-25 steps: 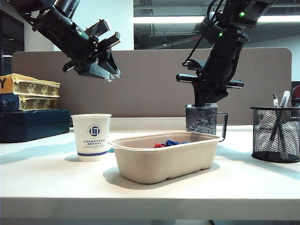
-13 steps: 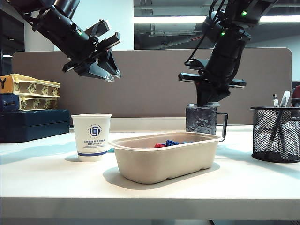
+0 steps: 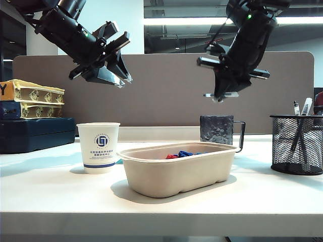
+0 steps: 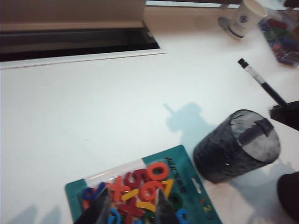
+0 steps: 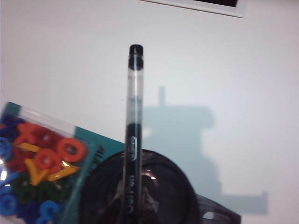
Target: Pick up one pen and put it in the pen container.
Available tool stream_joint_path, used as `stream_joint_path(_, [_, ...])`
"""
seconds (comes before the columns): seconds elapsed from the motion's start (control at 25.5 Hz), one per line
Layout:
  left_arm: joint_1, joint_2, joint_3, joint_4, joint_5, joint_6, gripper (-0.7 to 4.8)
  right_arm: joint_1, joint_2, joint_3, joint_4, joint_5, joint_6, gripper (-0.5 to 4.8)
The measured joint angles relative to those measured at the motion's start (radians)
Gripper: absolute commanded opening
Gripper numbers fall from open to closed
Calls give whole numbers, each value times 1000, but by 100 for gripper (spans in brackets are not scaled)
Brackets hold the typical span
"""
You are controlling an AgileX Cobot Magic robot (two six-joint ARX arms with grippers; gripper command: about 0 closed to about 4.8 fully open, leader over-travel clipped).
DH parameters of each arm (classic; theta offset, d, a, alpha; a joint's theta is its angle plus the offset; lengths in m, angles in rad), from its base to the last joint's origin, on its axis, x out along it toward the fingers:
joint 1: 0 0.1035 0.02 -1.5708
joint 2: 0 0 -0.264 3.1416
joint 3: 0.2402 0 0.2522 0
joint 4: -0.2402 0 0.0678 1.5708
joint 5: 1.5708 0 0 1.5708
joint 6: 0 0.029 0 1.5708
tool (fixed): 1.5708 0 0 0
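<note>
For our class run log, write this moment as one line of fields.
right gripper: shut on pen, raised above mug | left gripper: open, empty, high over table | pen container: far right, pen not yet delivered

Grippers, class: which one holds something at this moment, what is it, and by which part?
The right gripper, raised above the mug, holds a pen by one end; the black-tipped end sticks out. The left gripper is open and empty.
</note>
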Motion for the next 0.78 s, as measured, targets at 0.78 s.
stream_joint_path(0.78, [0,0,0,227,237,-320,122,0,-167,0,12,-171,75,20])
